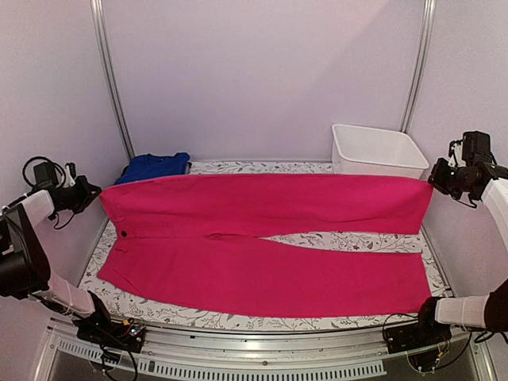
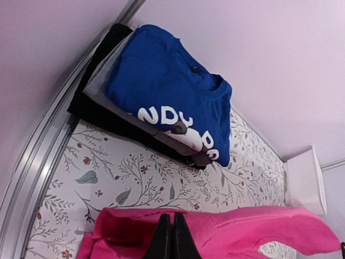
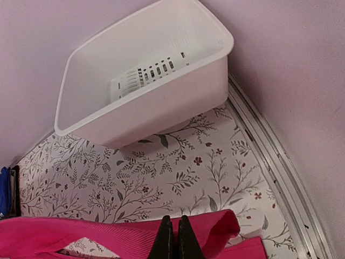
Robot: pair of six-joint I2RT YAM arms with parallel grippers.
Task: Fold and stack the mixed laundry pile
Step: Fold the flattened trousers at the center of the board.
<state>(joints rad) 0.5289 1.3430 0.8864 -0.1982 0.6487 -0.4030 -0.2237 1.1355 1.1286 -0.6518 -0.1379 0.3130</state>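
Magenta-pink trousers (image 1: 262, 238) stretch across the table, waistband at the left, leg ends at the right. My left gripper (image 1: 94, 190) is shut on the far waistband corner, seen as pink cloth (image 2: 226, 234) around the black fingers (image 2: 164, 240) in the left wrist view. My right gripper (image 1: 435, 179) is shut on the far leg's hem (image 3: 215, 226), lifted off the table. A folded stack topped by the royal-blue shirt with white print (image 2: 172, 91) lies at the back left (image 1: 155, 167), with grey and dark garments beneath it.
A white plastic bin (image 1: 377, 151) stands empty at the back right (image 3: 145, 81). The floral table covering (image 1: 349, 238) shows between the trouser legs. Metal frame rails (image 3: 280, 156) and purple walls close in on both sides.
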